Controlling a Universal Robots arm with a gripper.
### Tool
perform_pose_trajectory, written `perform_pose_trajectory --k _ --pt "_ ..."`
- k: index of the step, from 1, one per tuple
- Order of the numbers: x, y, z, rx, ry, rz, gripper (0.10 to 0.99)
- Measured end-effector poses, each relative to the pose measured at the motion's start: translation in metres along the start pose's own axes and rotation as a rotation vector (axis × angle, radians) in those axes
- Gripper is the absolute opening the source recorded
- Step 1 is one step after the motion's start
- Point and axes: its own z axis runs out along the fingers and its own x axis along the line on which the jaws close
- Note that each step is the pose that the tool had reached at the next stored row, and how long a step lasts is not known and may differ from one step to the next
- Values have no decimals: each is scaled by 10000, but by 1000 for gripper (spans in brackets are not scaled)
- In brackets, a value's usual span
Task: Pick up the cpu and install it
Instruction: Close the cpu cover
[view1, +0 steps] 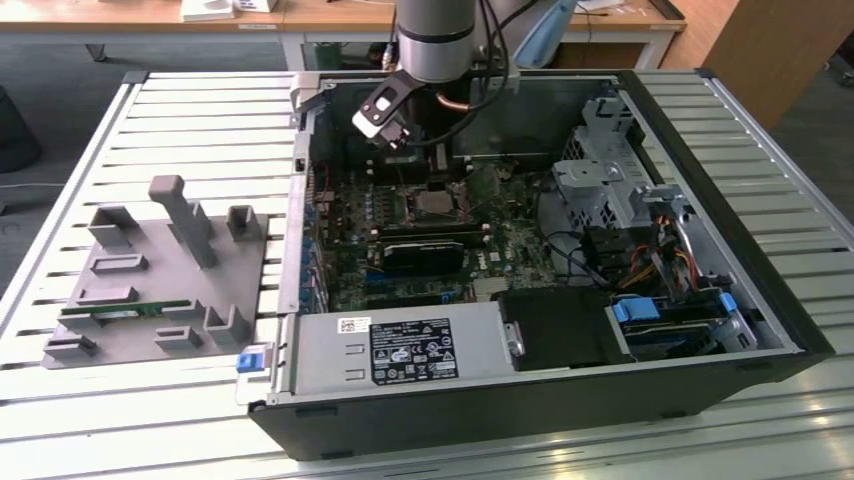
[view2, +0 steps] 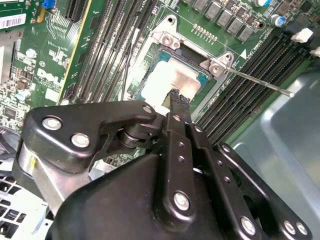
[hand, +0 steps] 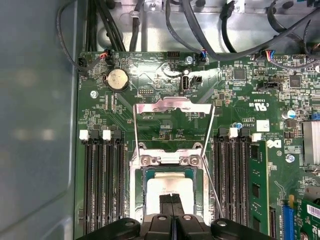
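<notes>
The cpu (hand: 167, 186) lies flat in its socket on the green motherboard, its silver top showing in both wrist views (view2: 172, 80). In the exterior view the cpu (view1: 430, 205) sits just below the arm's tool, inside the open computer case. My gripper (hand: 171, 199) hangs straight over the chip with its two black fingertips pressed together. In the second wrist view the gripper (view2: 178, 97) has its tips at or just above the cpu's top face. Nothing is between the fingers. The gripper (view1: 430, 178) reaches down into the case from the far side.
The socket's metal load plate (hand: 172, 107) stands swung open, and its thin lever rod (view2: 255, 80) sticks out sideways. Memory slots flank the socket; one holds a green stick (hand: 257, 195). A black heatsink block (view1: 427, 250) and power supply (view1: 400, 350) lie nearer. A grey parts fixture (view1: 147, 290) sits at the exterior view's left.
</notes>
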Motion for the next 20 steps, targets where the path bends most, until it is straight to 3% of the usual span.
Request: perform_pose_trajectory --k 20 --pt "-2 7 -107 0 0 1 106"
